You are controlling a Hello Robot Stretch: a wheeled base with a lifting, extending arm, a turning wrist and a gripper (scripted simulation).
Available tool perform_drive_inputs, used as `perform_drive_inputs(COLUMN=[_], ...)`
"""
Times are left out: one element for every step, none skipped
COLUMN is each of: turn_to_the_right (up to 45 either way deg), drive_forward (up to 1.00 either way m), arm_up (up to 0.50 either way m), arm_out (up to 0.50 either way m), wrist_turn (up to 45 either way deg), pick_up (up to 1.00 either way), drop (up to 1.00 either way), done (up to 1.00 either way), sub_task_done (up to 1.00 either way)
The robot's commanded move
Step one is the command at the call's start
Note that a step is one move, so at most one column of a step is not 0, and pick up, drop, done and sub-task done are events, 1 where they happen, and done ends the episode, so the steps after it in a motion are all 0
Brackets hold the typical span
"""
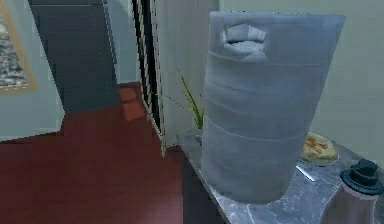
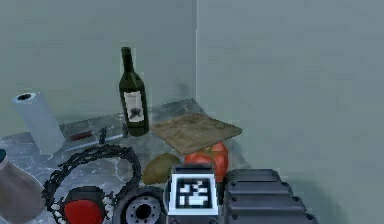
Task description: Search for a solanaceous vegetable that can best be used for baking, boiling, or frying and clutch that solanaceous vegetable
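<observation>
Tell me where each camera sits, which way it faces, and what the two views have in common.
Forward view: mounted on the robot, looking ahead and slightly down at a tall grey container on a counter, with a dark door beyond.
Arm side view: fixed on the robot's body, looking out sideways over a counter with a bottle and paper roll; the arm and pincer show at the bottom.
Shared: probably the same grey counter.

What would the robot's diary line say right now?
place: counter | gripper: near counter things, load cannot tell | brown potato-like lump: on counter, beside red fruit | bottle: upright behind
</observation>
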Motion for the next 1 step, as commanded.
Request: perform_drive_inputs(turn_to_the_right=[0.0], drive_forward=[0.0], arm_up=[0.0], arm_out=[0.08], wrist_turn=[0.0], pick_up=[0.0], drop=[0.0], done=[0.0], sub_task_done=[0.0])
